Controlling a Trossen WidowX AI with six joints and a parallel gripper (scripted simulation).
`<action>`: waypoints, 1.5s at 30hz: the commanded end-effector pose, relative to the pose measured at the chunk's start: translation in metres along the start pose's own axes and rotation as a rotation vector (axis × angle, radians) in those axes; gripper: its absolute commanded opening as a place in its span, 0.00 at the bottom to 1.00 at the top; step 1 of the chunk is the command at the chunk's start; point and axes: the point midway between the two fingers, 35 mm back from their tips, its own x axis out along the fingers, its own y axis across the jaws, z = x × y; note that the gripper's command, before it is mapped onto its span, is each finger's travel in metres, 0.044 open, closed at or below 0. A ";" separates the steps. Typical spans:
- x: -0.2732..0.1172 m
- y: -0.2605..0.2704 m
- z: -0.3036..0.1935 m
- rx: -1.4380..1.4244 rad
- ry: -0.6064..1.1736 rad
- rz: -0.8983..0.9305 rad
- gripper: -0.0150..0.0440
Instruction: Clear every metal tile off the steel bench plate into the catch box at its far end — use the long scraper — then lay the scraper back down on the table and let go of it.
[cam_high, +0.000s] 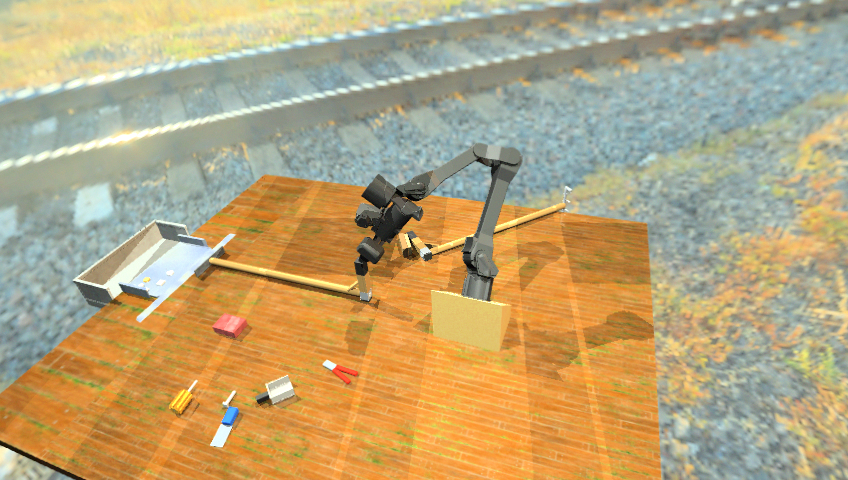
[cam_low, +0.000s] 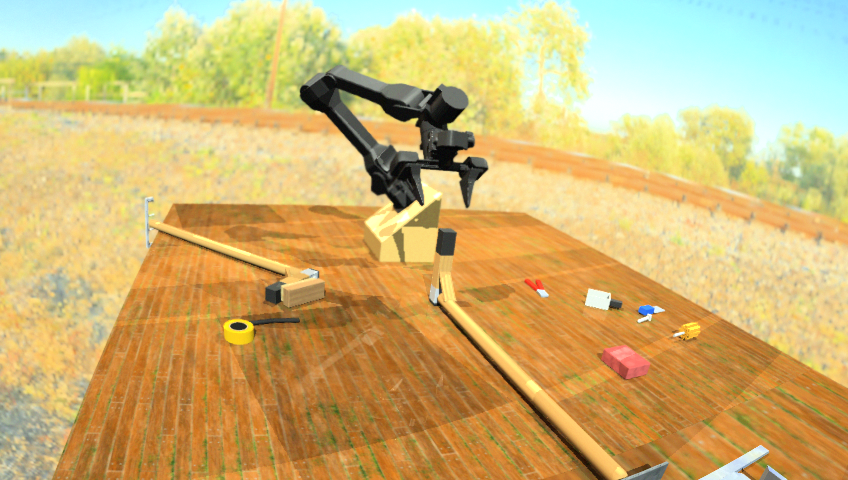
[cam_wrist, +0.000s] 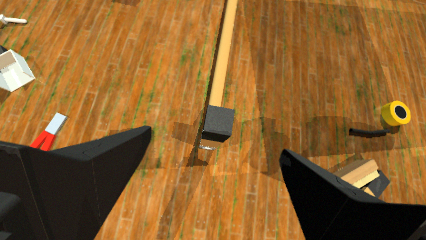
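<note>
Lying on the steel bench plate (cam_high: 193, 255), just beside the catch box (cam_high: 93, 291) at far left, at least three metal tiles (cam_high: 146, 278) (cam_high: 170, 273) (cam_high: 160, 282) have yet to be cleared. Rightward, the long scraper (cam_high: 273, 274) (cam_low: 523, 380) (cam_wrist: 223, 60) rests on the table, its upright black grip (cam_high: 360, 265) (cam_low: 446, 242) (cam_wrist: 218, 121) nearest the arm. Above that, the gripper (cam_high: 370, 252) (cam_low: 445, 205) (cam_wrist: 217, 144) stands wide open, empty; grasping, sweeping, laying down and release remain.
</note>
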 end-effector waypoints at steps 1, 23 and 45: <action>-0.005 -0.002 0.003 0.010 -0.004 -0.006 1.00; 0.035 -0.002 -0.020 0.011 -0.003 -0.006 1.00; 0.071 -0.001 -0.018 0.012 -0.001 -0.004 1.00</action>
